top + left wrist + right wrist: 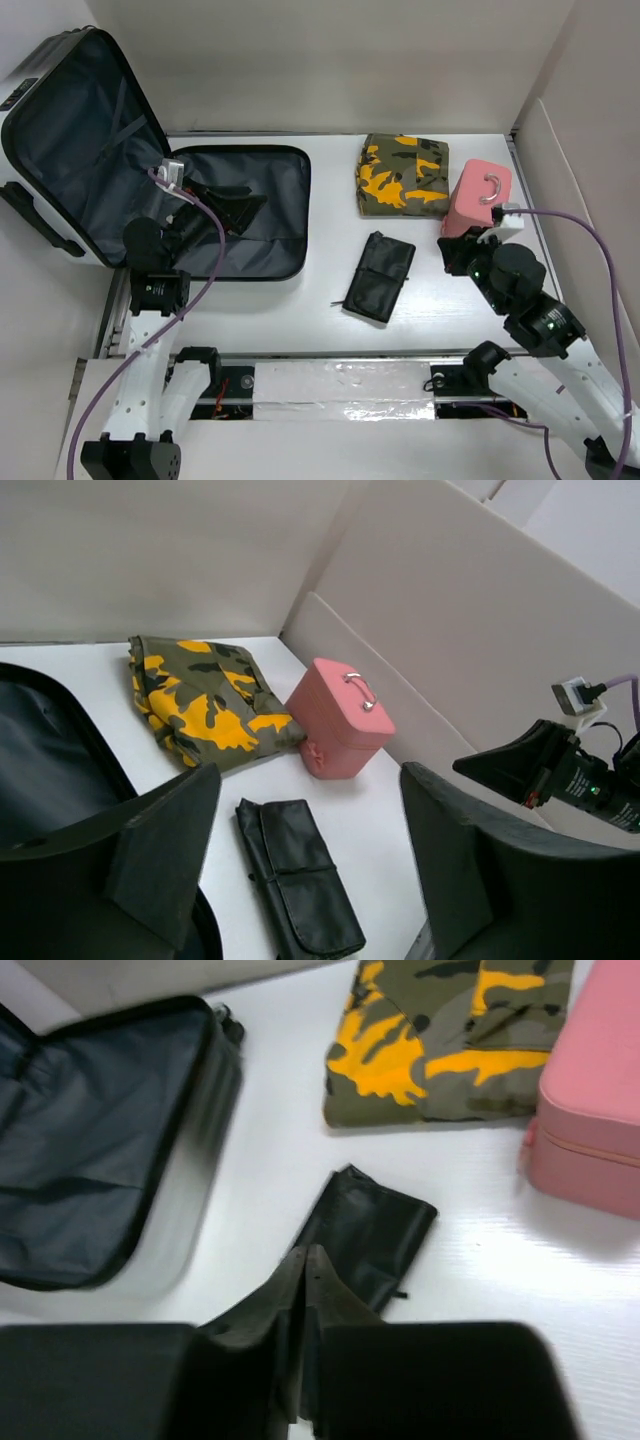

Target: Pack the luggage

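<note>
The luggage [90, 120] lies open at the left, its ribbed lid leaning up and its dark-lined half [275, 215] flat on the table. It also shows in the right wrist view [90, 1150] and at the left edge of the left wrist view [40, 760]. My left gripper [238, 204] is open and empty above the flat half; in its own view [308, 780] it faces the items on the table. My right gripper [450, 254] is shut and empty beside the pink case [478, 195], its tips [305, 1252] pointing at the black pouch [375, 1225].
A folded camouflage cloth [403, 175] lies at the back, left of the pink case [340, 718]. The flat black pouch [380, 277] lies mid-table. White walls stand at the back and right [480, 650]. A metal rail [340, 385] runs along the near edge.
</note>
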Tool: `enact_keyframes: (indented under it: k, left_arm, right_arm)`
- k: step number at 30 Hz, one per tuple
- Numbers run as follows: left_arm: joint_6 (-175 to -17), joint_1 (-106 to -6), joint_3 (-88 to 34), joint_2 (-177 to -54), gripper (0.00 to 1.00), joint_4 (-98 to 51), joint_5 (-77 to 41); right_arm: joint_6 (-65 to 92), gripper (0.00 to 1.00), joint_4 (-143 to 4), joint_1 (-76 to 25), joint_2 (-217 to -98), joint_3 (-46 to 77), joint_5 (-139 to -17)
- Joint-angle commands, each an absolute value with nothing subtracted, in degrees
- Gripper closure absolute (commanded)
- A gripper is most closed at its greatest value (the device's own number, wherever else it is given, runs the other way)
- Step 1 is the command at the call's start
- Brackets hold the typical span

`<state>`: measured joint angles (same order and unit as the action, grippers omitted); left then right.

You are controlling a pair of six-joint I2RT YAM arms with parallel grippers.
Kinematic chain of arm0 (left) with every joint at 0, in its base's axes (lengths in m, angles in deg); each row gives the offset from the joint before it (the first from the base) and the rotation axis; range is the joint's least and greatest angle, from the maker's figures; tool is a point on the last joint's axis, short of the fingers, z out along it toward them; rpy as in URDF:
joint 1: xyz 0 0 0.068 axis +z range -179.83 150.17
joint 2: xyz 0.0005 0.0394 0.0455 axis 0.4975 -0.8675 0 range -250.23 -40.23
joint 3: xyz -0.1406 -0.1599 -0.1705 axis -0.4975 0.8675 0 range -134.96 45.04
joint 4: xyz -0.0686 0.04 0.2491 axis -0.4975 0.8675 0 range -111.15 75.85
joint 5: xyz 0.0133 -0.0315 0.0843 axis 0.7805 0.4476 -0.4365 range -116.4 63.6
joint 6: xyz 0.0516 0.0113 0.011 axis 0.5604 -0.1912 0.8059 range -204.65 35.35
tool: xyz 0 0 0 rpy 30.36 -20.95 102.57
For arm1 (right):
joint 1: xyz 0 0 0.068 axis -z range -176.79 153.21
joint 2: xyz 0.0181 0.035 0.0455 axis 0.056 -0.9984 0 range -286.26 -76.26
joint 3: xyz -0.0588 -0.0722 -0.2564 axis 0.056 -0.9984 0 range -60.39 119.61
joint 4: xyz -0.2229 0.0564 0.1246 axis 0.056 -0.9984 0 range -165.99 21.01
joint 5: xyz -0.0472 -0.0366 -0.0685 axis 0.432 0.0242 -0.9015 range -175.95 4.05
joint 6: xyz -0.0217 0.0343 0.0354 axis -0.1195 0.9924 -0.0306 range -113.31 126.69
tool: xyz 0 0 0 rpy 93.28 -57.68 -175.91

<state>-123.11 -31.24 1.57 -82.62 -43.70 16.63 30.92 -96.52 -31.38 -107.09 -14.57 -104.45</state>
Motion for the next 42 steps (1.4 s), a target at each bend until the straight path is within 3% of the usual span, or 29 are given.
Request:
enact_keyframes:
  k: [1,4,5,7,11,14,18,19,27,34,36,37,38,39,42]
  left_arm:
    - [-123.0,-31.2,1.8,-81.4,0.33,-47.2,19.2]
    - [-122.0,-31.2,1.9,-79.9,0.64,-45.6,18.6]
    - [-121.0,-31.8,1.4,-79.8,0.81,-42.4,18.3]
    - [-119.3,-31.8,0.7,-79.3,1.00,-39.8,17.3]
    - [-115.4,-32.4,1.4,-77.9,1.00,-33.6,12.9]
    - [-112.8,-33.5,0.3,-78.1,0.98,-29.4,10.3]
    - [-109.4,-37.2,-1.0,-78.5,0.72,-24.7,2.6]
    - [-108.6,-37.8,-1.1,-78.7,0.70,-23.8,1.9]
    - [-105.6,-39.5,-0.2,-78.9,0.64,-20.1,-0.9]
    - [-104.7,-39.5,0.7,-77.8,0.63,-20.8,-1.3]
    - [-104.5,-39.5,0.8,-77.2,0.63,-20.7,-1.4]
    - [-104.4,-39.5,0.7,-77.1,0.63,-20.8,-2.0]
    - [-104.3,-39.5,0.7,-76.8,0.63,-20.8,-2.1]
    - [-104.2,-39.5,0.7,-76.5,0.63,-20.8,-2.2]
    - [-104.3,-39.5,0.8,-75.9,0.63,-20.8,-3.3]
  right_arm:
    - [35.9,1.00,-100.6,-31.3,-109.0,-16.8,-107.3]
    - [38.5,1.00,-102.2,-31.3,-112.8,-18.1,-109.2]
    - [40.3,0.98,-102.7,-31.3,-113.9,-19.2,-111.0]
    - [41.2,0.86,-102.3,-30.7,-116.6,-20.7,-111.8]
    - [41.6,0.41,-94.8,-26.3,-119.9,-24.9,-107.7]
    - [41.4,0.32,-88.5,-21.2,-122.1,-27.4,-100.6]
    - [41.4,0.31,-81.1,-16.6,-126.3,-29.9,-92.6]
    - [41.6,0.31,-79.6,-16.6,-127.7,-30.4,-91.1]
    - [43.7,0.38,-65.9,-16.6,-144.0,-32.2,-82.6]
    - [45.5,0.43,-59.7,-17.7,-154.4,-32.2,-84.3]
    - [46.1,0.57,-57.8,-17.7,-156.4,-32.4,-83.4]
    - [46.4,0.70,-56.9,-17.7,-157.2,-33.0,-83.1]
    - [46.7,0.92,-55.0,-17.7,-157.6,-33.2,-83.0]
    - [46.6,0.99,-54.5,-18.4,-157.2,-33.6,-83.0]
    - [45.9,1.00,-55.8,-21.3,-149.2,-33.5,-86.8]
